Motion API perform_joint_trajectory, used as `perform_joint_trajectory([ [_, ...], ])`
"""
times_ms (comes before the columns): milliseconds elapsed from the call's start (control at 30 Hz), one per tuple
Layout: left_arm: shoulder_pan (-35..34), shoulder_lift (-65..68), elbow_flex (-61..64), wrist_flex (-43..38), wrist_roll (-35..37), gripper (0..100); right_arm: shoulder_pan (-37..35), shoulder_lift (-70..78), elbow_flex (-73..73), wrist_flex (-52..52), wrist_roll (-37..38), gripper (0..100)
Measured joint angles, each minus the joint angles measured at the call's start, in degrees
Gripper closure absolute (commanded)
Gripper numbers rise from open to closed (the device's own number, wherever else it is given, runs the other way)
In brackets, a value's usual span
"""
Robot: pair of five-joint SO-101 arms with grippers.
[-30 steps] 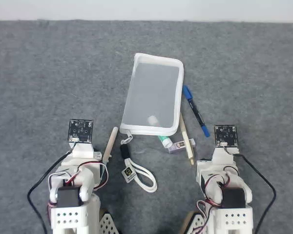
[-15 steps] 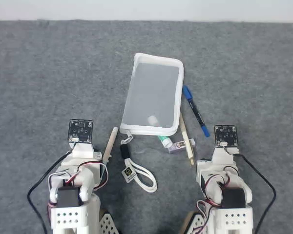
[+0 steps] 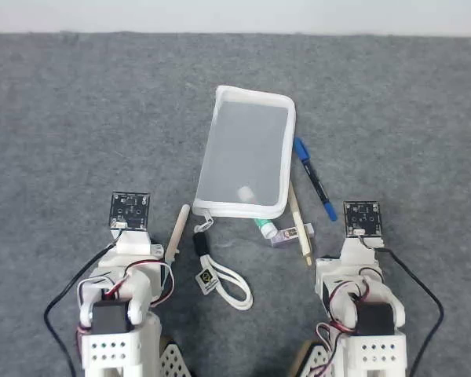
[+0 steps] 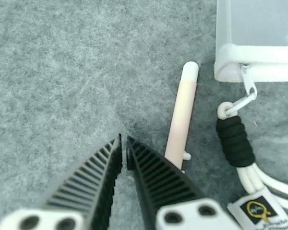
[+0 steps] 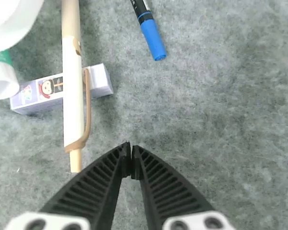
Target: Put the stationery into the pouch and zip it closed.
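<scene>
A white mesh pouch (image 3: 246, 155) lies flat in the middle of the grey mat, its zipper pull (image 4: 245, 90) tied to a black-and-white strap (image 3: 217, 273). A cream pen (image 3: 177, 232) lies left of the strap, just beside my shut left gripper (image 4: 123, 140). Right of the pouch lie a blue pen (image 3: 314, 178), a beige pen (image 5: 72, 81), a small purple box (image 5: 62, 89) and a green-capped tube (image 3: 264, 228). My right gripper (image 5: 131, 147) is shut, near the beige pen's tip. Both arms sit at the near edge.
Grey carpet-like mat (image 3: 78, 118) covers the table, with open room to the left, right and behind the pouch. A white tag (image 4: 259, 213) hangs on the strap.
</scene>
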Motion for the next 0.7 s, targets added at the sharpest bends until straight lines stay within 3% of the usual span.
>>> perform_joint_trajectory([
  [333, 0.0, 0.0, 0.0, 0.0, 0.0, 99, 0.3, -0.1, -2.1, 0.1, 0.0, 99.1],
  [600, 0.0, 0.0, 0.0, 0.0, 0.0, 99, 0.2, -0.2, -15.0, -0.7, 0.0, 99.2],
  [700, -0.1, 0.0, 0.0, 0.0, 0.0, 99, -3.3, -0.5, -20.4, -0.7, 0.0, 99.2],
])
